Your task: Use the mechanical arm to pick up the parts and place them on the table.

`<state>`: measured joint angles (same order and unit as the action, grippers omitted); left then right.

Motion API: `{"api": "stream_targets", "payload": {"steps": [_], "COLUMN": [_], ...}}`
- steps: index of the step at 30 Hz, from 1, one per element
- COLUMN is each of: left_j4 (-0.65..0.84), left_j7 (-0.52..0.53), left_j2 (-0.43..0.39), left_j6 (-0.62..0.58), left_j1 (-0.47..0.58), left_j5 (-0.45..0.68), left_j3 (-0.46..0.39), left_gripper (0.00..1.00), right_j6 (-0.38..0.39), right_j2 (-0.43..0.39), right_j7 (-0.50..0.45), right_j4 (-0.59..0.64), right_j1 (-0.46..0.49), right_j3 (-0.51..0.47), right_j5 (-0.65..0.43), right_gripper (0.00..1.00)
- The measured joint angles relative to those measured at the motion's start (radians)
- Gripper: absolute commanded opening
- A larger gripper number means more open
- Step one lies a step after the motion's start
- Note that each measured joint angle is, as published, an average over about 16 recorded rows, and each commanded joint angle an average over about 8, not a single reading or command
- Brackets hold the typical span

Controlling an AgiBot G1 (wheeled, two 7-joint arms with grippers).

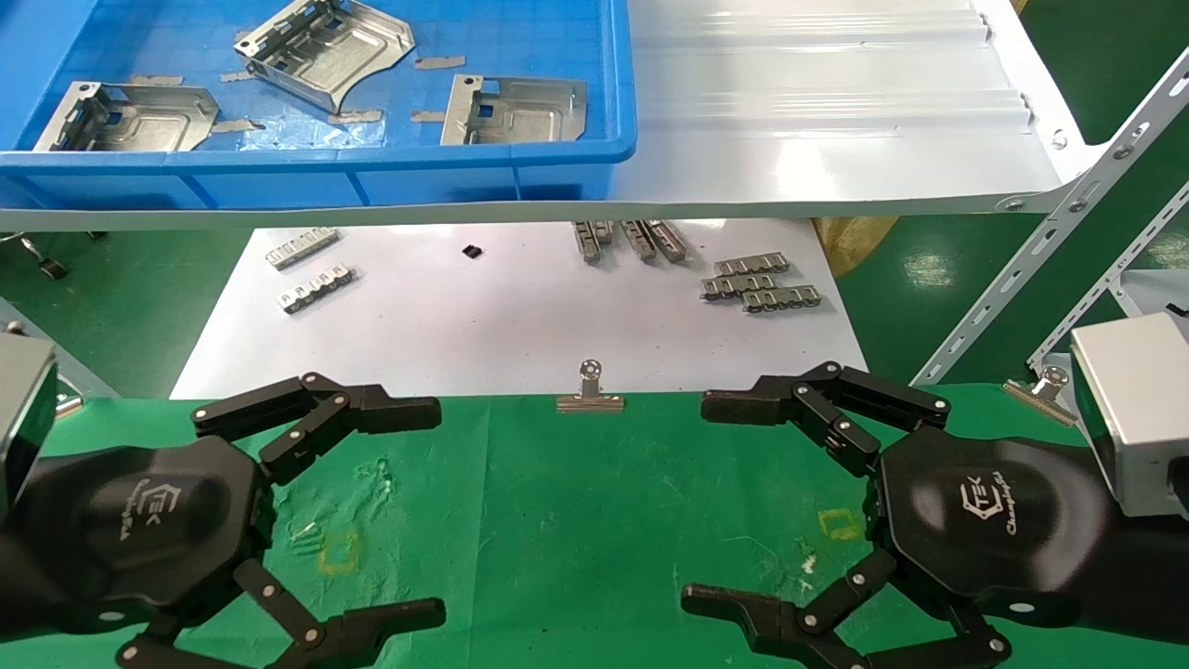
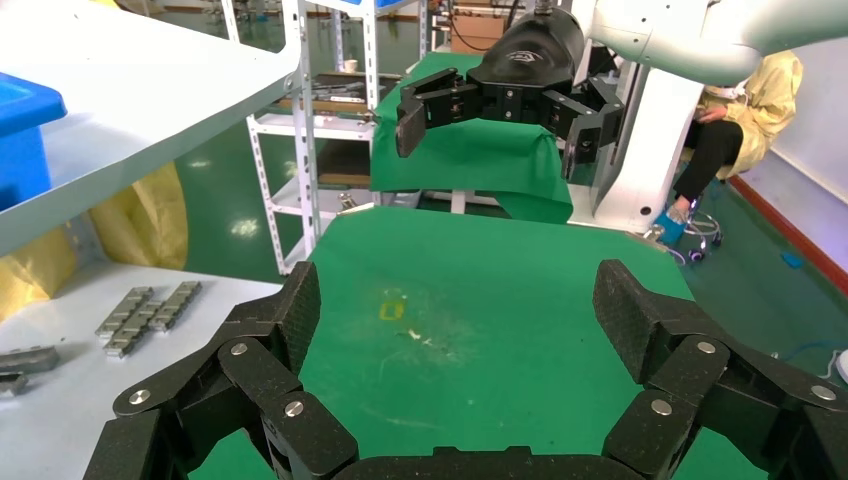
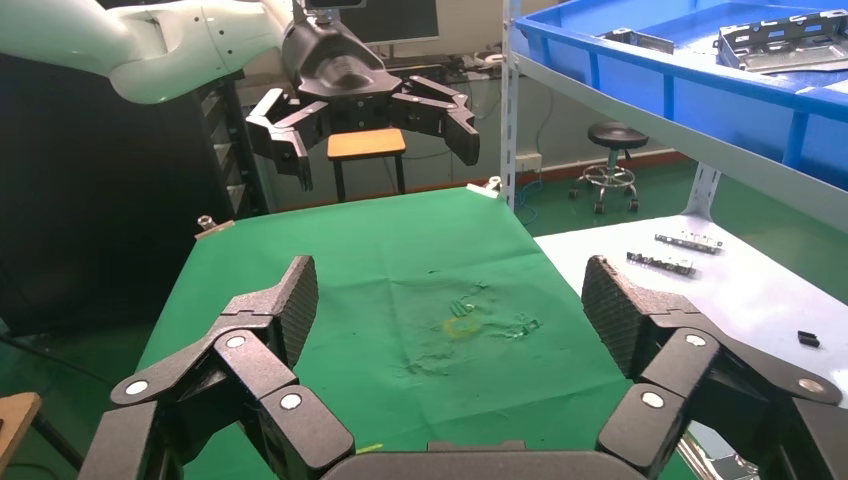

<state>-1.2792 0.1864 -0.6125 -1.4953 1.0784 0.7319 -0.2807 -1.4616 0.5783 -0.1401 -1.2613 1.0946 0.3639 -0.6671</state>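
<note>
Three silver-grey parts lie in the blue bin (image 1: 316, 158) at the far left: one at the left (image 1: 130, 116), one in the middle back (image 1: 325, 51), one at the right (image 1: 516, 110). Two of them show in the right wrist view (image 3: 780, 40). My left gripper (image 1: 435, 511) is open and empty, well above the green table (image 1: 576, 520) at the near left. My right gripper (image 1: 701, 502) is open and empty at the near right, facing it. Each wrist view shows its own open jaws, left (image 2: 455, 320) and right (image 3: 450, 310), over bare green cloth, with the other gripper farther off.
The bin stands on a white shelf (image 1: 836, 111) above a glossy white sheet (image 1: 520, 316) with small toothed strips (image 1: 757, 283). Binder clips (image 1: 590, 390) hold the cloth's far edge. A slotted bracket (image 1: 1050, 242) slants at the right. Yellow squares (image 1: 337, 550) mark the cloth.
</note>
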Motion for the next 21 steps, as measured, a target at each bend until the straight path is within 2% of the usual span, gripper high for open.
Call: {"api": "stream_targets", "payload": {"steps": [17, 19, 21], "left_j4": [0.000, 0.000, 0.000], "left_j7": [0.000, 0.000, 0.000], "left_j2": [0.000, 0.000, 0.000], "left_j6": [0.000, 0.000, 0.000], "left_j1": [0.000, 0.000, 0.000], "left_j5": [0.000, 0.000, 0.000], "left_j3": [0.000, 0.000, 0.000], "left_gripper": [1.00, 1.00, 1.00], "right_j6": [0.000, 0.000, 0.000], "right_j2": [0.000, 0.000, 0.000], "right_j7": [0.000, 0.000, 0.000], "right_j4": [0.000, 0.000, 0.000], "right_j1": [0.000, 0.000, 0.000], "right_j3": [0.000, 0.000, 0.000], "right_j5": [0.000, 0.000, 0.000], "right_gripper": [0.01, 0.14, 0.39]}}
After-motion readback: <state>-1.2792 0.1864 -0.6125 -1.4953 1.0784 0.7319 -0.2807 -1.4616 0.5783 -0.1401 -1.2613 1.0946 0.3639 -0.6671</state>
